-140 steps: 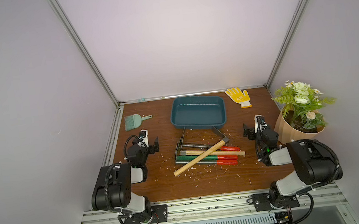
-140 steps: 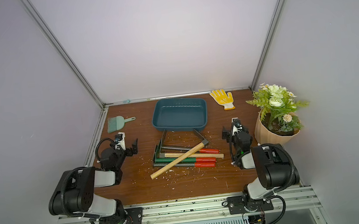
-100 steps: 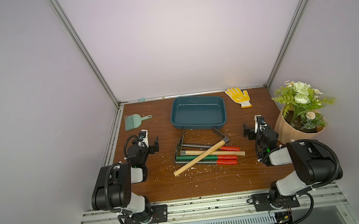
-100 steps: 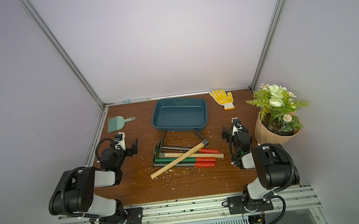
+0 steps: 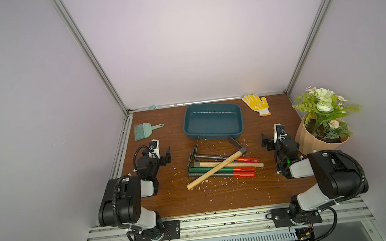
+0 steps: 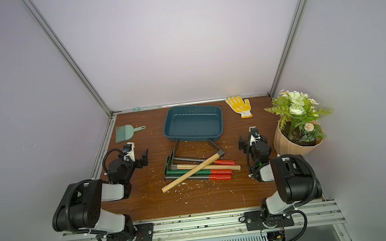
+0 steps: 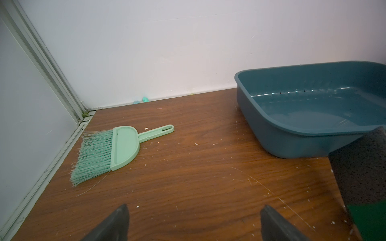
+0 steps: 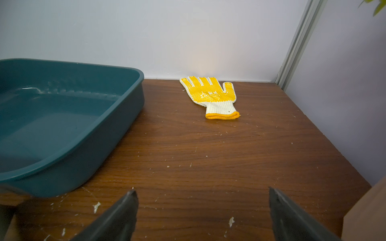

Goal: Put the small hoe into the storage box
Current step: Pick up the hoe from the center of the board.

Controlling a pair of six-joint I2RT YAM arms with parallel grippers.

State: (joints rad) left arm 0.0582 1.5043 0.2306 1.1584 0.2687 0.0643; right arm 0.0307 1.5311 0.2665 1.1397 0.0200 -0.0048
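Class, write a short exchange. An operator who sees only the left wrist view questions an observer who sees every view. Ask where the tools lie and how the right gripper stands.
Operator: I see the storage box and a green brush. Where are the tools?
Observer: A tool pile lies crossed on the table, on the robot's side of the box, between the two arms.
Operator: And the right gripper?
Observer: The right gripper is open and empty, low over bare table facing a yellow glove.
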